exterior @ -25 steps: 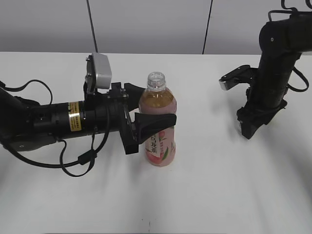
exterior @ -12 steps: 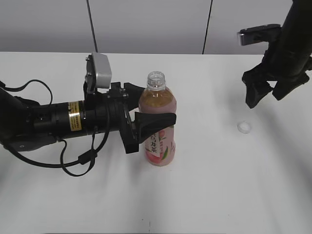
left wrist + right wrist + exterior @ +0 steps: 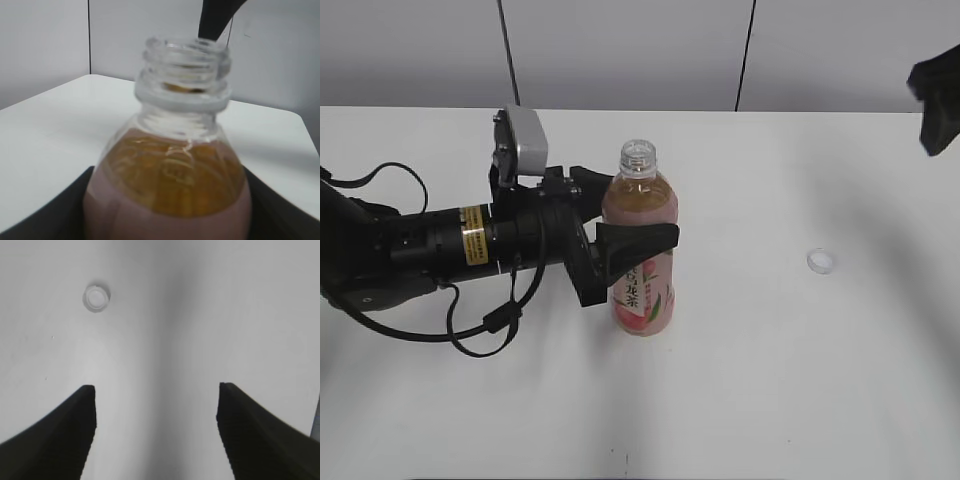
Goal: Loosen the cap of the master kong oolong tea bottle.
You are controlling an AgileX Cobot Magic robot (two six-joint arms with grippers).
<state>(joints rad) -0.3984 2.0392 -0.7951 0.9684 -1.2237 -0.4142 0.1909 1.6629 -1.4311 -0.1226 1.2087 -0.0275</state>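
Note:
The oolong tea bottle [image 3: 642, 250] stands upright mid-table with an open, capless neck; it fills the left wrist view [image 3: 170, 190]. My left gripper [image 3: 625, 232] is shut on its body, black fingers on both sides. The white cap [image 3: 820, 261] lies on the table to the right of the bottle, and shows in the right wrist view [image 3: 95, 297]. My right gripper [image 3: 156, 390] is open and empty, high above the table; only a dark part of it shows at the exterior view's top right edge [image 3: 937, 100].
The white table [image 3: 770, 380] ends at a grey panelled wall behind. The left arm's cable [image 3: 480, 325] loops on the table beside the arm.
My right gripper let go of the cap on the table at the right, then rose up and away toward the top right edge. The bottle shifted slightly left with the left gripper.

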